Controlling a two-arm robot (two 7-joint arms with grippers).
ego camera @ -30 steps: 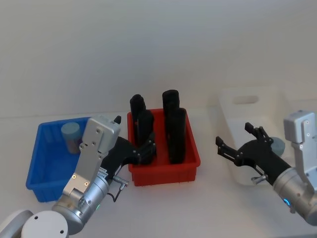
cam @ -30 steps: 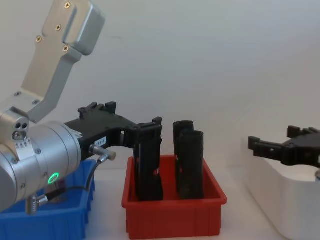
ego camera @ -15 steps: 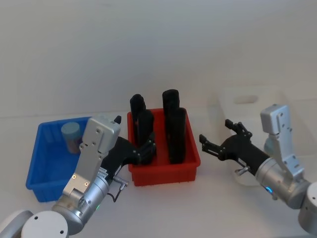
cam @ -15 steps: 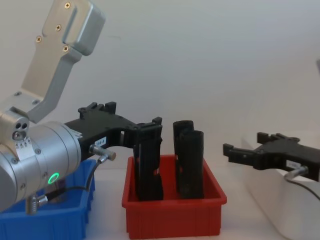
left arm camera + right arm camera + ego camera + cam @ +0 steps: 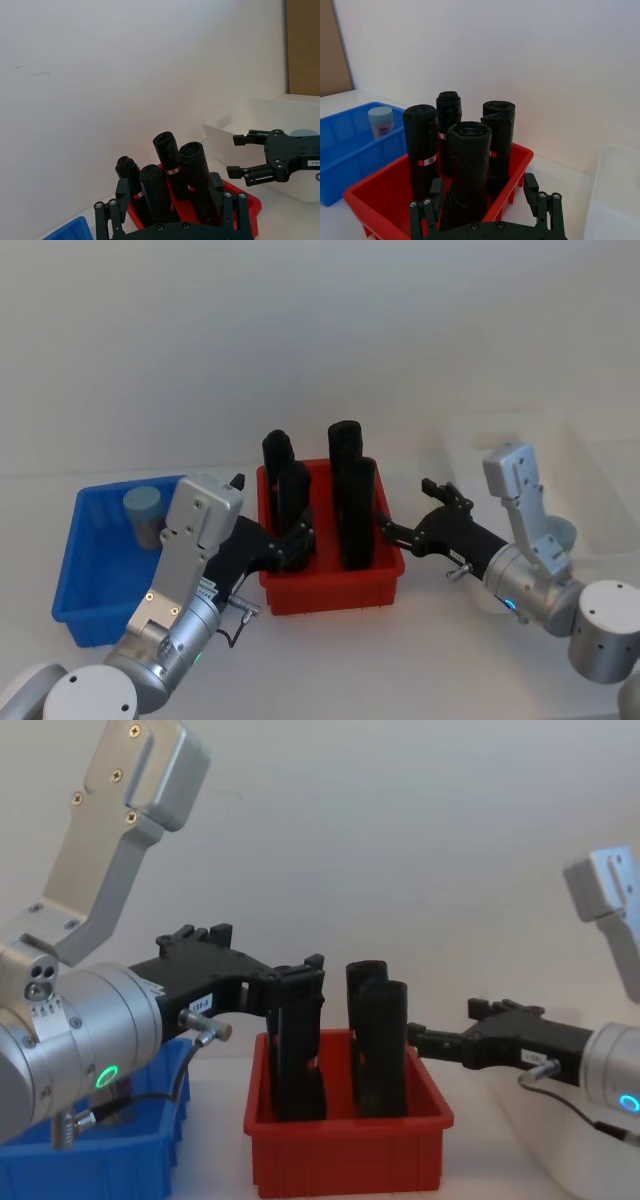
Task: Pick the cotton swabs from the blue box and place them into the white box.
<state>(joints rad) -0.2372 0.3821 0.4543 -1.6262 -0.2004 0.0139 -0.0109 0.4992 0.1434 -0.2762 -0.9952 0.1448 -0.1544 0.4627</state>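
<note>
The blue box [image 5: 95, 570] and red bin [image 5: 330, 580] are glossy moulded plastic. The black rolls [image 5: 355, 510] look like matt crinkled film. The white box [image 5: 520, 455] is smooth plastic.

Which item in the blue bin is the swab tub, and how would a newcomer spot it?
Find the blue bin at the table's left end, beside the red bin. The swab tub stands in its far corner: a small clear cylinder with a pale blue lid, unlike the tall black rolls in the red bin.

The arms are shiny silver with small screws, a green light, thin black cables and black grippers.
</note>
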